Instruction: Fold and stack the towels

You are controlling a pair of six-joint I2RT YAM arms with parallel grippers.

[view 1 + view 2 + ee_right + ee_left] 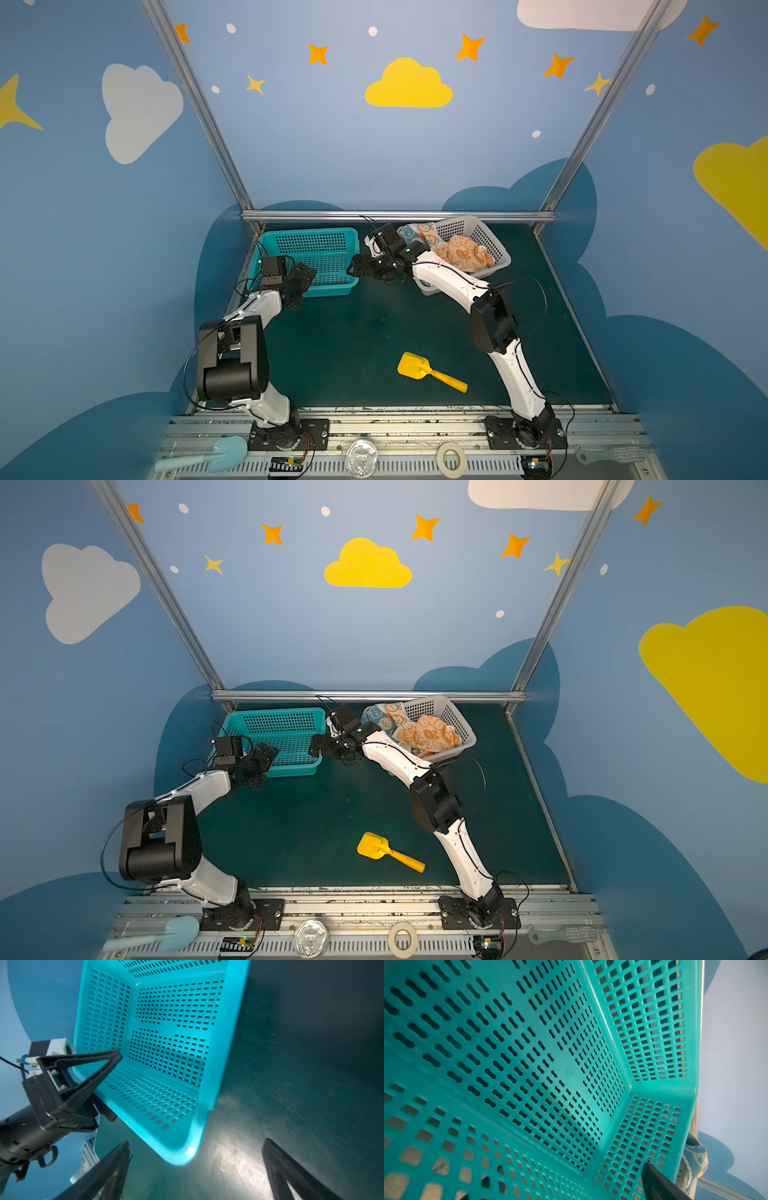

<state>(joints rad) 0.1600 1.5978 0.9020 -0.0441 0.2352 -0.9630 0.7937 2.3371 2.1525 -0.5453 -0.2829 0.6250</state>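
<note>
Towels (457,251) lie crumpled in the white basket (459,228), just off the teal basket's (320,249) right end in both top views, with no clear long axis to the heap; the right gripper (356,266) hangs between the two baskets, jaws wide and empty, pointing at the teal basket with the towels behind its wrist; as the nearer arm, I judge it must turn round to reach them; the left gripper (305,277) sits at the teal basket's near wall. The left wrist view shows the teal basket's bare floor; a blue-and-cream towel edge (695,1159) peeps past its rim. Only the right wrist view shows the left gripper's spread jaws straddling that wall, holding nothing.
</note>
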